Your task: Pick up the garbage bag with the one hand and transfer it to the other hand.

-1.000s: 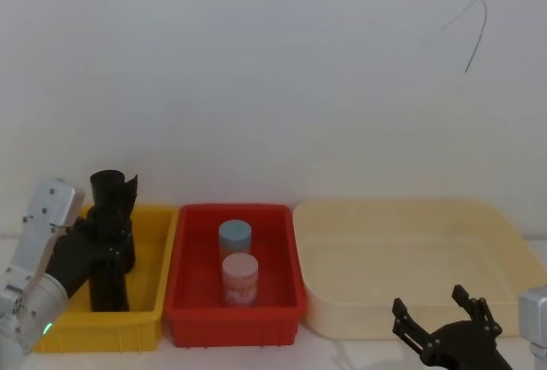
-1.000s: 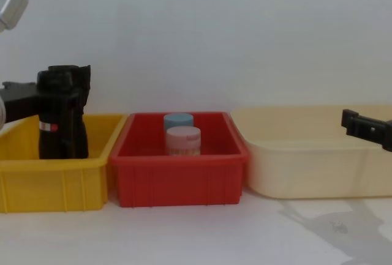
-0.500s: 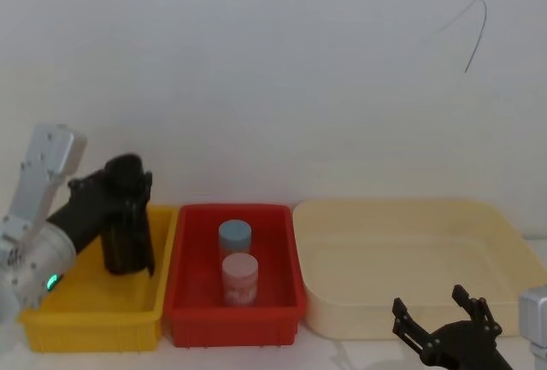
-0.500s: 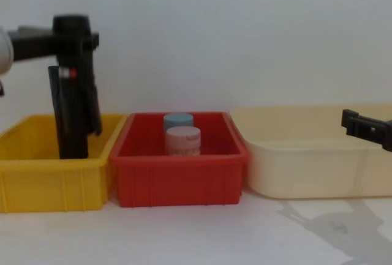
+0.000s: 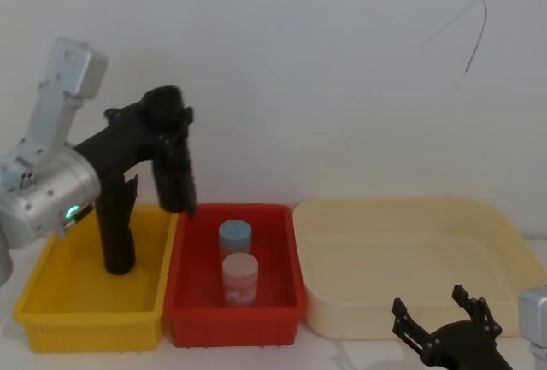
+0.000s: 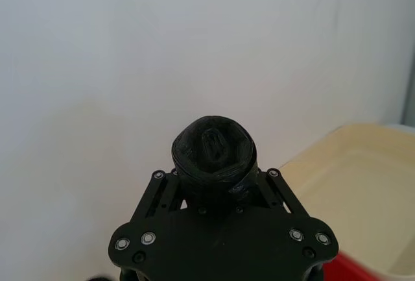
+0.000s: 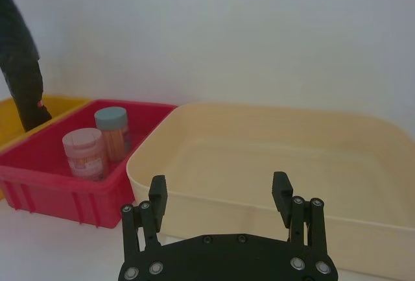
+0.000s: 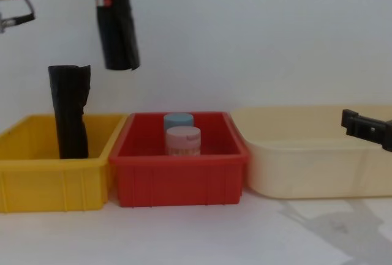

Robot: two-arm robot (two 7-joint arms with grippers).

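Observation:
The garbage bag [image 5: 175,173], a black roll with a small red-and-white label band [image 8: 107,0], hangs upright in the air above the seam between the yellow bin [image 5: 94,319] and the red bin [image 5: 231,325]. My left gripper [image 5: 167,118], on the arm with the green ring, is shut on its upper end. The left wrist view shows the roll's top end [image 6: 214,154] sticking out between the fingers. My right gripper [image 5: 444,323] stands open and holds nothing, low at the front right, before the cream tray [image 5: 410,250].
A taller black roll with a ragged top [image 8: 68,112] stands in the yellow bin. A blue-lidded jar [image 5: 235,237] and a pink jar [image 5: 240,278] stand in the red bin. A white wall rises close behind the bins.
My left gripper has lifted the garbage bag out of the yellow bin, up and to the right, leaving the taller roll standing. The right gripper has not moved.

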